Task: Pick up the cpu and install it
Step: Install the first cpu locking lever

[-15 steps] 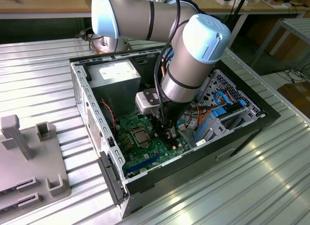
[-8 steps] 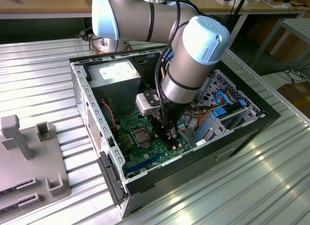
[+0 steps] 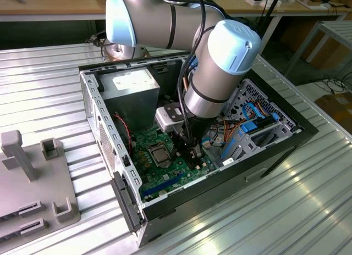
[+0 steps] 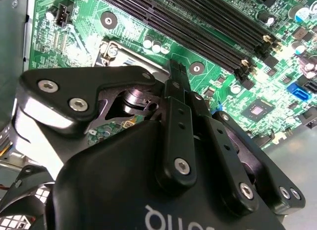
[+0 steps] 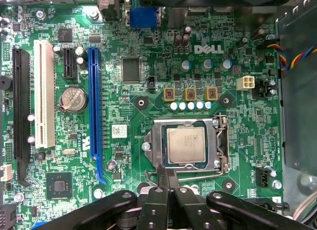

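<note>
First wrist view: you see the cpu (image 5: 185,145) lying flat in the socket (image 5: 189,147) on the green board (image 5: 148,46), silver face up, metal frame around it.
Chip seating: looks square to the frame; you can't confirm from here it's fully down on the contacts.
Gripper: gripper (image 5: 169,183) sits just off the socket edge, fingers (image 5: 161,178) pressed together, nothing between them. Second wrist view agrees, tips (image 4: 177,74) closed & empty over the board.
Contact w/ chip: none you can see; finger tips are beside the frame, apart from the silver face.
Exterior view: arm (image 3: 220,62) reaches down into the open pc case (image 3: 264,156), gripper (image 3: 192,153) low over the board, the socket (image 3: 161,155) just to the exterior view's left of it.
Done, by my read: pick & place, since chip is in the socket and gripper carries nothing.
Left, by my read: locking. Can't tell if the retention frame or lever is latched; the lever near the fingers is partly hidden.
Progress: late stage, approx. finished bar the clamp check.
</note>
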Tool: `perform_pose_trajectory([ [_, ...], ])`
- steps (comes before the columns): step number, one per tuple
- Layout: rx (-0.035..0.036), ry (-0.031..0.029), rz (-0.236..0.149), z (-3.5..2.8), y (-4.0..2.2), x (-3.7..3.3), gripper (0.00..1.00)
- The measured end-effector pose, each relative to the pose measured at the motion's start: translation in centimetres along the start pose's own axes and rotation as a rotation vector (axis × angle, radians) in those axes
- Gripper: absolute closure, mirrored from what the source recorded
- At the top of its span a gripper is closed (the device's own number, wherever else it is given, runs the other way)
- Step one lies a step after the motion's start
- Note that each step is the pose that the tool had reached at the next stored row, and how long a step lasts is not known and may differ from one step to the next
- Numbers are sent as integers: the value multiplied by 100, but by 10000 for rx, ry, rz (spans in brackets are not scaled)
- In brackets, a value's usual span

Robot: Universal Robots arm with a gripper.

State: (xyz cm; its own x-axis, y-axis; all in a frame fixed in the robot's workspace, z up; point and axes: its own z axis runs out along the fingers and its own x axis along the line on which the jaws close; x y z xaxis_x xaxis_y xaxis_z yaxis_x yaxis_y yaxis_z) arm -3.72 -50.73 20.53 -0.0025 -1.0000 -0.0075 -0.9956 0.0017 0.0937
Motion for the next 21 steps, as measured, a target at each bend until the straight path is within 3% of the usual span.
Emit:
perform_pose_trajectory([
  [10, -2, 102, -339, 13, -43, 0, 89],
  [16, -5, 227, -534, 28, -50, -1, 89],
  [21, -5, 243, -553, 27, -49, -6, 89],
])
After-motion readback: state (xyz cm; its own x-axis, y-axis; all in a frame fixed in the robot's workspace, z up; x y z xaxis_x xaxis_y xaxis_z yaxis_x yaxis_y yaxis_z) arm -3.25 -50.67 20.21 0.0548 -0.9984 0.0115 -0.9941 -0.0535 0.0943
